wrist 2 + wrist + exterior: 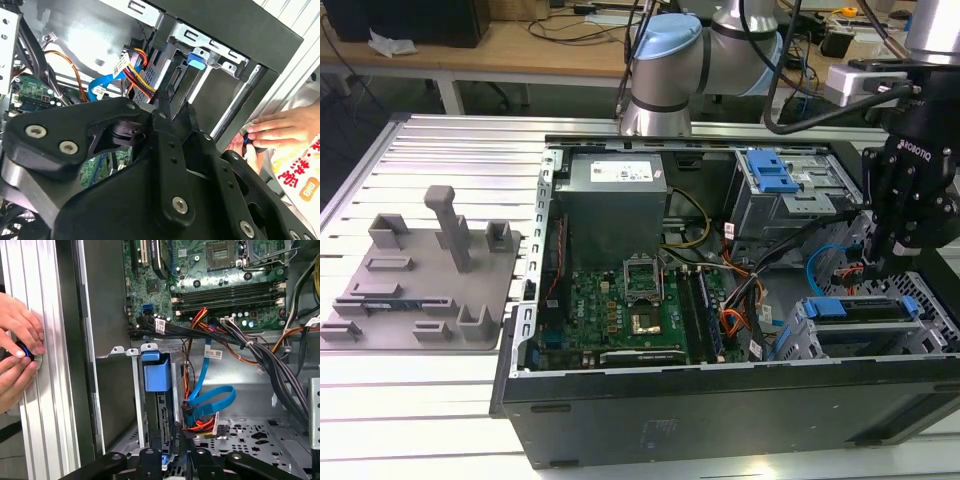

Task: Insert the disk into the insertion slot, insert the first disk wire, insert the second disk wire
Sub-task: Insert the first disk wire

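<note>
**Entry: arm tool at the drive cage of an open computer**

Tool: black gripper (876, 262), lowered inside the open computer case (720, 415) at the back end of the disk. It is partly closed; whether it touches anything cannot be told.

Task item: disk (156, 376), seated edge-on in the insertion slot (798, 335) straight ahead of the gripper, with its blue carrier end showing at the mouth.

Cabling: blue flat cable (212, 397) looped just beside the gripper. A red, yellow and orange wire bundle (137, 62) runs down close to the gripper's tip.

Print: white tags (212, 354) on the cables and a white sticker on the power supply (615, 175). The lettering is too small to make out.

Also in the case: green circuit board (630, 310), beyond the gripper.

Person: two hands (20, 340) outside the case wall, off to the gripper's side, pinching a small dark-blue object (22, 350).

Surface: ribbed aluminium table (450, 150), with a grey moulded tray (420, 285) well apart from the gripper, across the case.

Room: wooden workbench (520, 45) behind the arm.
</note>
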`<state>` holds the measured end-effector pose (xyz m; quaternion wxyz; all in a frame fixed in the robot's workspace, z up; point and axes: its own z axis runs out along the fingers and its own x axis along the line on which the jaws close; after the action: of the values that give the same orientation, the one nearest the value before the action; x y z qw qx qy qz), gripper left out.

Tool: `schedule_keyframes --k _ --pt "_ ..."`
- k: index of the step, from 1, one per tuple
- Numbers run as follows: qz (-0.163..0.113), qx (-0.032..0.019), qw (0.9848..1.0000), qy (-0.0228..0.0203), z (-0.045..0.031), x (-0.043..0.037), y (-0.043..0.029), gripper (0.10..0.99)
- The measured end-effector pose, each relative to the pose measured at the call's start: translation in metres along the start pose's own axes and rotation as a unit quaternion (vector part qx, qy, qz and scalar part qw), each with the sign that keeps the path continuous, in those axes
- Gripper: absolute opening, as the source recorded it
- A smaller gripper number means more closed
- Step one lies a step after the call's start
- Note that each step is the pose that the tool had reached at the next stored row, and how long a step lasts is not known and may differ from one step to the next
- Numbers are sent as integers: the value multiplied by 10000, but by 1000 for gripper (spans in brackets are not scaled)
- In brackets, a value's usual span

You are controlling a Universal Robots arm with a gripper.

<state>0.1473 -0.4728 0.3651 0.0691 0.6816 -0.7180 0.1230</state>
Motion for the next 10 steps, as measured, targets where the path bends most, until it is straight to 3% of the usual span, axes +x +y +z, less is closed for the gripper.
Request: schedule_keyframes --k 3,5,10 --pt "29 106 9999 7 10 -2 29 290" --pt "58 211 9998 17 22 -2 85 290" --pt "70 281 9996 65 57 -15 109 290"
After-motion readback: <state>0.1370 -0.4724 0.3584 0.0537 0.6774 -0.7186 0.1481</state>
